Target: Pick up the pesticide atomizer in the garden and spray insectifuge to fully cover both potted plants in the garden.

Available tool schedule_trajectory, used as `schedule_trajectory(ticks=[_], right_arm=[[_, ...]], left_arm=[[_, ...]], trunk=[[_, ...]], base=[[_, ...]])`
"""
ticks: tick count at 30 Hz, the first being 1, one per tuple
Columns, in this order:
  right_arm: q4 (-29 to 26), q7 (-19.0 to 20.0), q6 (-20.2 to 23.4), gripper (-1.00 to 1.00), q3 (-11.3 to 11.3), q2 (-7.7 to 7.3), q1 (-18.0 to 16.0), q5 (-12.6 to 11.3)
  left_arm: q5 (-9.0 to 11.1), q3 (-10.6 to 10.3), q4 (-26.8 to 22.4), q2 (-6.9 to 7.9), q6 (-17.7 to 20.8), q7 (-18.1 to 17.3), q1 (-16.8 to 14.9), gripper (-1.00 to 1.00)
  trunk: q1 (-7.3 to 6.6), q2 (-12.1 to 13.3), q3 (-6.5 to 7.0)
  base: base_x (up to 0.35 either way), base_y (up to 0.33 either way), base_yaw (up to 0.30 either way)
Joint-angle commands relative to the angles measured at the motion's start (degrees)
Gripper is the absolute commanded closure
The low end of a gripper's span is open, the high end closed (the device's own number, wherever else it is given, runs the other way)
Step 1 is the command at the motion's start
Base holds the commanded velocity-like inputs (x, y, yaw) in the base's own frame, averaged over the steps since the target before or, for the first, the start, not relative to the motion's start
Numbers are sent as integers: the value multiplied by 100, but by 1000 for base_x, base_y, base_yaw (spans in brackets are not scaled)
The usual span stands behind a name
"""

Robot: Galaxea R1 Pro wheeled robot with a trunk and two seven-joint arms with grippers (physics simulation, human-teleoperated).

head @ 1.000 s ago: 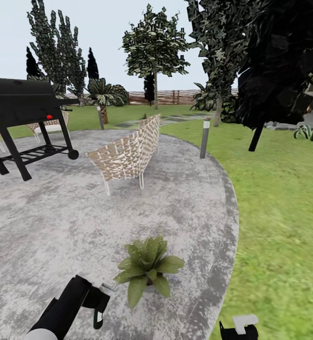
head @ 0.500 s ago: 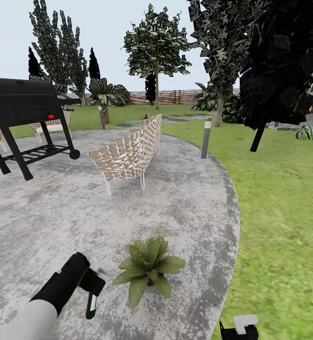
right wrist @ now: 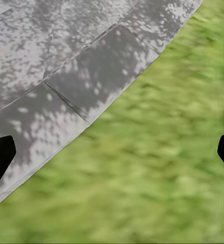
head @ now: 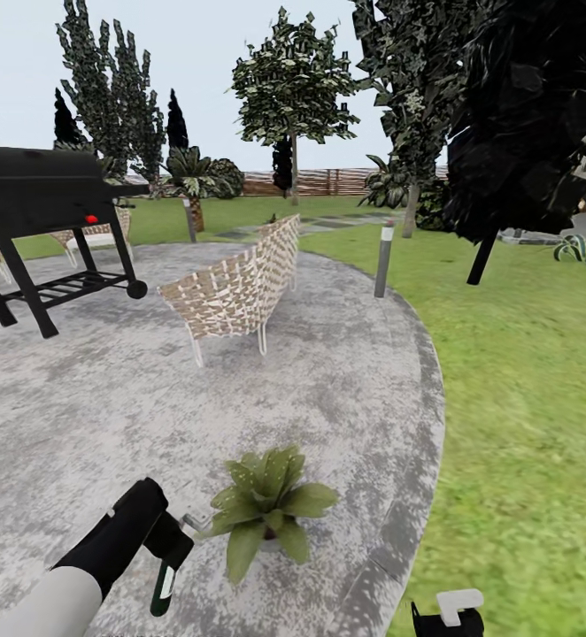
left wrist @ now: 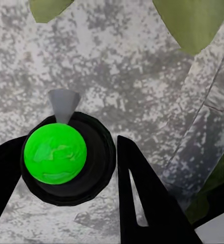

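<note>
Grey mottled paving of the round patio is spreading under your arms, with lawn beyond its curved edge. Your left gripper is clenching the pesticide atomizer, which is hanging between the jaws with its dark end down; in the left wrist view the bottle is sitting between the two black fingers, showing a bright green round face. Just beside those jaws, the potted plant is standing on the paving, apart from the bottle. Your right gripper is hovering released, jaws wide, over the seam where paving meets grass. Farther out, a woven chair, a black grill and a grey bollard light are standing before trees and a slatted fence.
</note>
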Motion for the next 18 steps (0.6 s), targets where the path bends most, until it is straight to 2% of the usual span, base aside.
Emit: schedule_trajectory(ticks=[1, 7, 11, 18], right_arm=[[5, -21, -16, -100, -41, 1, -3, 61], [8, -21, -16, -100, -41, 1, -3, 61], [8, -21, -16, -100, -41, 1, -3, 61], [8, -21, -16, -100, -43, 1, -3, 61]], left_arm=[[-66, -30, -10, 2, 10, -62, -4, 100], [-65, -37, -2, 1, 25, -59, -4, 100], [-72, -42, -2, 1, 89, -53, -5, 100], [-70, -19, -10, -13, 134, -51, -4, 100]], trunk=[[-1, -3, -6], [-1, -3, -6], [-1, -3, -6], [-1, -3, -6]], base=[[3, -269, 177], [-5, -261, 258], [-38, -65, 249], [35, -59, 33]])
